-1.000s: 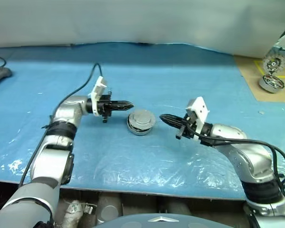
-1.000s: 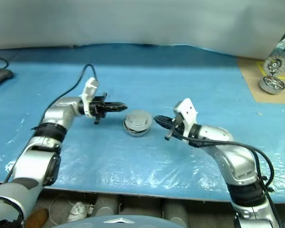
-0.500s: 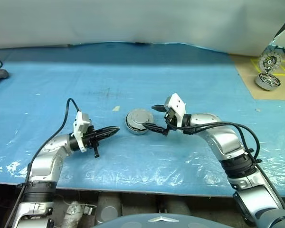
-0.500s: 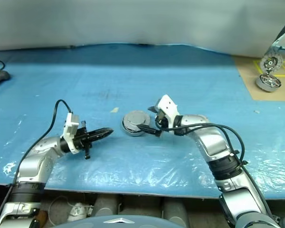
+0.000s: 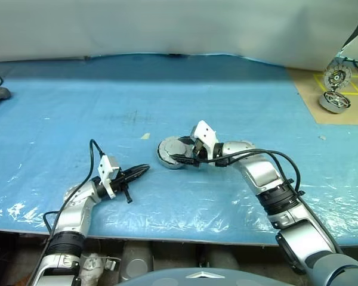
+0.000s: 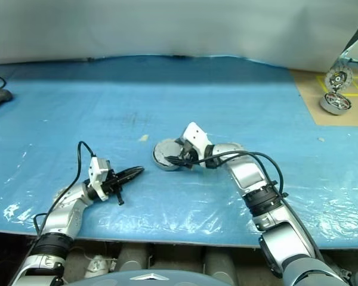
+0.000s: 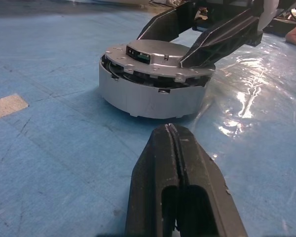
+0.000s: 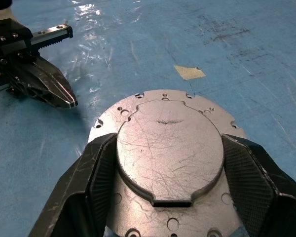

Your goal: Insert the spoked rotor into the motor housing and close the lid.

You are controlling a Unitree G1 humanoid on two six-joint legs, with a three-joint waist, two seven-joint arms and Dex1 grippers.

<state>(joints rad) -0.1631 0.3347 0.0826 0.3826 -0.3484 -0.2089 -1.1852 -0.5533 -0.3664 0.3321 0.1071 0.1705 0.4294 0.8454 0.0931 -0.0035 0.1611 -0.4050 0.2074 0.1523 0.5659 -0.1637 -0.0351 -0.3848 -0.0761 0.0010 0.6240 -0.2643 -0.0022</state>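
Blue plastic sheeting covers the bench (image 5: 238, 89), and near its middle sits the motor housing (image 5: 174, 152), a short silver metal cylinder capped by a flat round plate with small holes. From the left wrist view the plate looks slightly raised over a dark gap, so the lid seems on but not fully seated; the rotor cannot be seen, presumably inside. The closing step appears to be in hand.

Straddling the housing, the right pincer (image 8: 158, 163) has its black fingers (image 8: 96, 173) spread to either side of the raised centre plate, close to its edges; whether they press on it I cannot tell. Next it likely needs to clamp or press squarely so the lid drops level without sliding the cylinder.

Clenched and empty, the left pincer (image 5: 137, 173) lies low near the sheeting, apart from the housing, pointing toward it.

A small tan scrap of tape (image 5: 145, 136) lies just beside the housing, out of the way. Spare silver wheel-like parts (image 5: 335, 98) rest on a brown board at the far right corner, well apart.
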